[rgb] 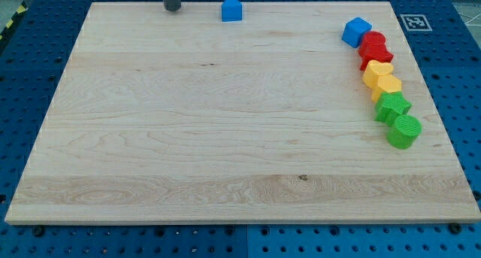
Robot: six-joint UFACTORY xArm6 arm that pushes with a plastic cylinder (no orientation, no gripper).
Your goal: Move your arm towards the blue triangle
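Note:
The blue triangle (231,9) sits near the top edge of the wooden board, a little left of the middle. My tip (172,9) is a dark rod end at the top edge, to the left of the blue triangle, with a clear gap between them. A blue cube (356,31) lies at the upper right.
Down the right side below the blue cube runs a touching line of blocks: a red block (373,42), a second red block (375,57), a yellow block (378,71), a second yellow block (387,86), a green star-like block (392,106) and a green cylinder (404,130). A marker tag (414,22) sits off the board's top right corner.

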